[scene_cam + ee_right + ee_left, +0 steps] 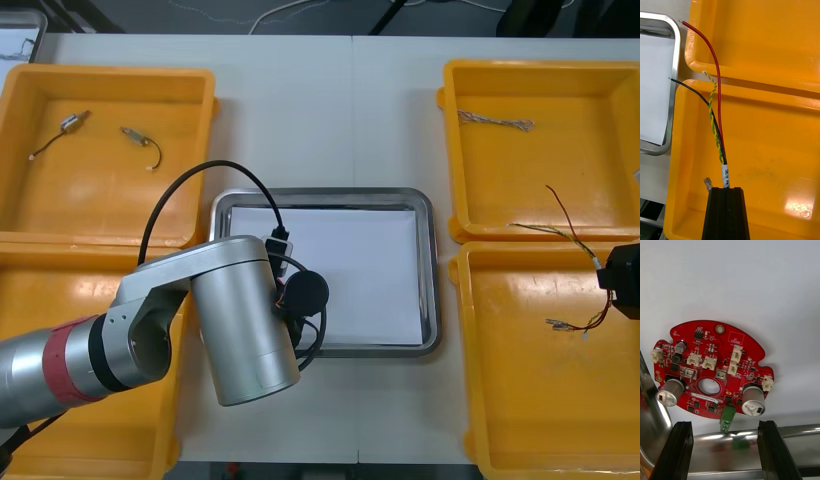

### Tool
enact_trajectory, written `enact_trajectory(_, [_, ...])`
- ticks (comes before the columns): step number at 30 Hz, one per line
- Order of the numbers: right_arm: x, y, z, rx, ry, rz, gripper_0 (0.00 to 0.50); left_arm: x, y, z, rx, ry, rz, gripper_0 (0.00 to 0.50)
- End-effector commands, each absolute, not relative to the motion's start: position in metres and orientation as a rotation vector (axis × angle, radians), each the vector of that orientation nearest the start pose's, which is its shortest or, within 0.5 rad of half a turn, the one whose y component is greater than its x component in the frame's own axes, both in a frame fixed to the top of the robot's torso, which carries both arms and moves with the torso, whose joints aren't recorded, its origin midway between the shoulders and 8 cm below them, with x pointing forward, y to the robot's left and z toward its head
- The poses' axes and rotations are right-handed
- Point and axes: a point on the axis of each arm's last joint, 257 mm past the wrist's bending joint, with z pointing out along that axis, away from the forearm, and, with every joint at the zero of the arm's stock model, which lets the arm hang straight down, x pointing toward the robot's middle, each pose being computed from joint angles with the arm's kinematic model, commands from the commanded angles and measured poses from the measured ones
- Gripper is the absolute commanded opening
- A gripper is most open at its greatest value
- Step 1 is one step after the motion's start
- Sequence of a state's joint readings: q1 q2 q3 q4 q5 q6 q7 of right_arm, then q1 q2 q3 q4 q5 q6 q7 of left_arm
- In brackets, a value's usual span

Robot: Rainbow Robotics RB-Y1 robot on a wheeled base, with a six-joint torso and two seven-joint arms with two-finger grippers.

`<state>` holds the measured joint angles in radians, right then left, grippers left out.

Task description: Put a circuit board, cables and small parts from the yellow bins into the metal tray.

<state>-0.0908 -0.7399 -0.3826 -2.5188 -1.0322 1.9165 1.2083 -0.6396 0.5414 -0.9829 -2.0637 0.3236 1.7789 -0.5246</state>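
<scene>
Light table, four yellow bins paired at its sides, metal tray between them, white inside. Left arm slanted over the tray's near left corner; left gripper spread wide above the near rim, pinching nothing. Round red circuit board flat on the white inside, just beyond the fingers, touching neither. Right gripper over near right yellow bin, pressed onto red, black and yellow-green cable bundle, loose ends fanning toward the tray's rim. Two small metal parts with wire tails in far left bin.
</scene>
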Motion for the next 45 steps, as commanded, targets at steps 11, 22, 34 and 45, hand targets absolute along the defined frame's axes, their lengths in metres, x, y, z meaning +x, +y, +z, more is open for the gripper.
enact_trajectory(11, [0.336,-0.288,-0.119,-0.234,2.515,0.117,0.0,0.371,0.092,-0.212,0.345,2.637,0.058,0.5])
enact_trajectory(22, [0.329,-0.265,-0.13,-0.369,2.528,0.09,0.0,0.393,0.117,-0.145,0.25,2.605,-0.059,0.5])
enact_trajectory(34, [0.32,-0.216,-0.139,-0.721,2.512,0.068,0.0,0.412,0.167,-0.077,0.144,2.537,-0.091,0.5])
enact_trajectory(45, [0.318,-0.163,-0.133,-1.139,2.384,-0.007,0.0,0.448,0.236,-0.058,0.099,2.54,0.061,0.5])
